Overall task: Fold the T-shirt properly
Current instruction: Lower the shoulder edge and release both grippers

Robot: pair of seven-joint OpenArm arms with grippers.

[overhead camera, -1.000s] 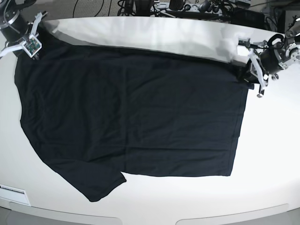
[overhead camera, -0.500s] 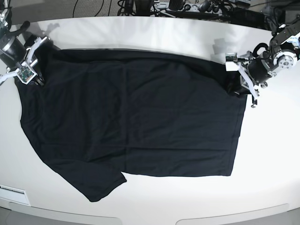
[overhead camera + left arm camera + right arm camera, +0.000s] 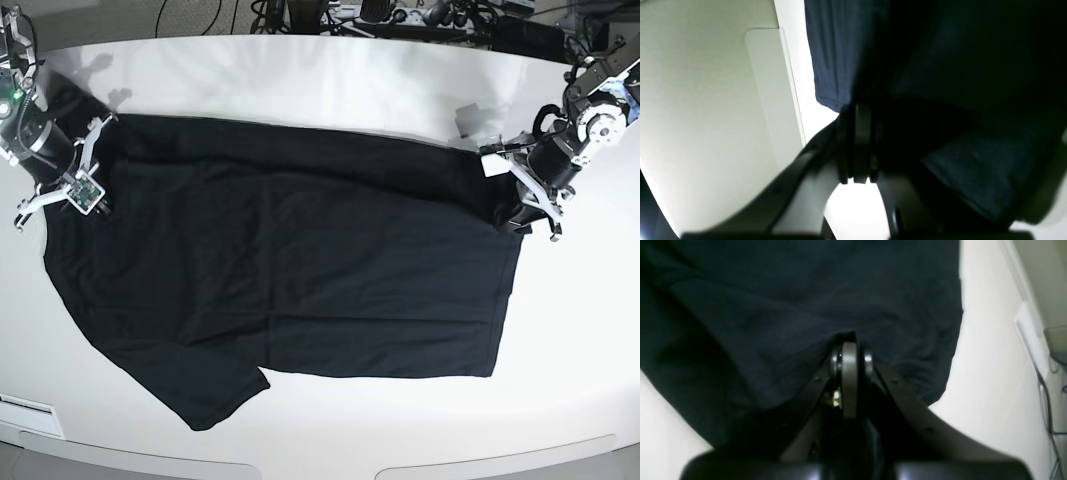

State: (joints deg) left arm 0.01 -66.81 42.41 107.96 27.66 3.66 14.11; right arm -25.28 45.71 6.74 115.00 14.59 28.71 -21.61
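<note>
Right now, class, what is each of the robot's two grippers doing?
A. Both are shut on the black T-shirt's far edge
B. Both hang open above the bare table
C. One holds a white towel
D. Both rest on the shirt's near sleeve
A: the right gripper and left gripper each pinch the T-shirt, jaws closed on its fabric.

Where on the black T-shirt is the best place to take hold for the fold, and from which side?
Probably at the two far corners, coming in from the far edge of the table. The T-shirt is already lifted off the table there, and both the left gripper and right gripper are already shut on that edge, one per corner, so the cloth should fold evenly.
</note>
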